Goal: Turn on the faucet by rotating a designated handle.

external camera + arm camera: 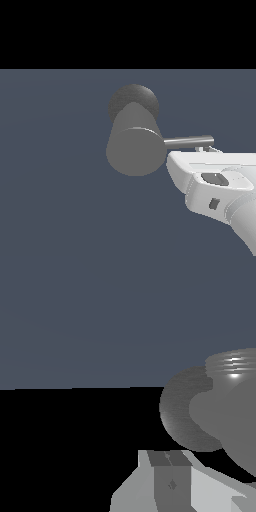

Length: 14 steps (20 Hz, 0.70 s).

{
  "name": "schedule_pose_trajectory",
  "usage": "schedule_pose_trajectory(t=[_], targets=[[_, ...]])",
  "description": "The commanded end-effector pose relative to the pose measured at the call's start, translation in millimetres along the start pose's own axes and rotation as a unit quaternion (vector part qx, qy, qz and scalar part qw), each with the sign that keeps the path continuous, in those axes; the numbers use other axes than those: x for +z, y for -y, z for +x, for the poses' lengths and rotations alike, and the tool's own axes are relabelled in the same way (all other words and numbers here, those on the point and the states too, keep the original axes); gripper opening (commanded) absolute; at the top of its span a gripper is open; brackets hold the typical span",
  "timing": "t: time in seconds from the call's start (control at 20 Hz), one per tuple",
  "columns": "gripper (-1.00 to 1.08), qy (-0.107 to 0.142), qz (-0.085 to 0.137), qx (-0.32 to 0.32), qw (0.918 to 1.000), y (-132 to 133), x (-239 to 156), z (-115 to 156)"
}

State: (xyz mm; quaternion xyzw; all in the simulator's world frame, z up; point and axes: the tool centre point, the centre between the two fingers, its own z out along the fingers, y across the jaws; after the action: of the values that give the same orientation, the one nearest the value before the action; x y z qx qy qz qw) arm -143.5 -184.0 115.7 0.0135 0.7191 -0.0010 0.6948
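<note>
The faucet is a thick matte grey cylinder with its flat round end facing the exterior view, and a darker round base behind it. Its handle, a thin shiny rod, sticks out level toward the exterior view's right. My gripper comes in from the lower right, its tips just under the rod's free end, touching it or nearly so. In the wrist view the fingers lie together, shut with nothing between them; beyond them are the faucet body, the base and a shiny banded surface that seems to be the handle.
The faucet stands on a plain dark blue-grey floor. A black background lies beyond the floor. No other objects are in view.
</note>
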Motion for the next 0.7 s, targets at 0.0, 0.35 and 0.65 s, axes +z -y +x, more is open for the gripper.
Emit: schedule_pose_trajectory(t=[0.0, 0.35, 0.65], targets=[[-1.0, 0.002, 0.0, 0.0, 1.0, -2.1, -0.1, -7.5], [-1.0, 0.006, 0.0, -0.001, 1.0, -8.3, -0.7, -32.0], [-1.0, 0.011, -0.001, -0.002, 0.9999, -13.6, -1.4, -53.1]])
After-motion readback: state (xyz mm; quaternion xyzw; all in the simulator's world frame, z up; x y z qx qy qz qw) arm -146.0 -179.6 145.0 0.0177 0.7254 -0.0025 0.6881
